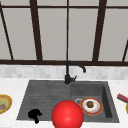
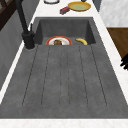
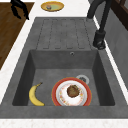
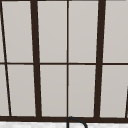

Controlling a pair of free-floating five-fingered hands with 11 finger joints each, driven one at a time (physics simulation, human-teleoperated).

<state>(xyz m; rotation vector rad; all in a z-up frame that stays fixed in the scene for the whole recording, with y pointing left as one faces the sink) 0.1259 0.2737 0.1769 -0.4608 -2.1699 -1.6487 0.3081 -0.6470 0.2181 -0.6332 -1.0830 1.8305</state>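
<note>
1. A left hand [image 1: 34, 115] hovers in front of the counter, level with the ribbed draining side; its dark fingers hang curled downward and nothing is in them. In the right side view the same hand [image 3: 19, 8] sits over the wooden floor, just off the counter's edge, and in the left side view its fingertips [image 2: 124, 62] poke in at the right border.
2. Just to the right of that hand, a big red ball [image 1: 67, 115] shows in the foreground, nearer than the sink, apart from the fingers.
3. Farther right, past the ball, a red-rimmed plate [image 1: 91, 106] lies in the basin with a brown round piece of food [image 3: 73, 91] on it.
4. Beside the plate, on the side toward the front of the basin, lies a banana [image 3: 34, 95].
5. Behind the hand, at the back rim, stands the black tap [image 1: 70, 72].
6. Left of the hand, on the counter, is a yellow bowl [image 1: 4, 103].
7. No writing or label can be read on anything.
</note>
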